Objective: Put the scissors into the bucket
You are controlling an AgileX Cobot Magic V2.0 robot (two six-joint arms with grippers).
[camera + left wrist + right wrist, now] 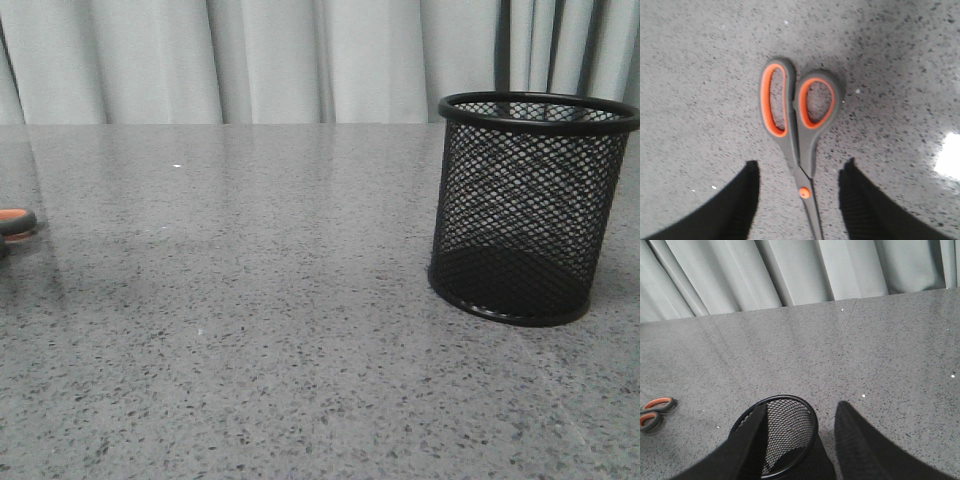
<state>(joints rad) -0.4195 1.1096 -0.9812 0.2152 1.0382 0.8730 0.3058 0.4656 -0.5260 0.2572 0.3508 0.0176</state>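
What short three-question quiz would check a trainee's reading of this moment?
1. True or false: the scissors are already in the bucket.
2. Which arm's jaws straddle the scissors: A left, B right?
3. Fill in: the scissors' handle loops are lined ____.

Key:
1. False; they lie flat on the table, and the bucket stands empty.
2. A; the left gripper is open, one finger on each side of the pivot. The right gripper is open over the bucket's rim.
3. Orange.
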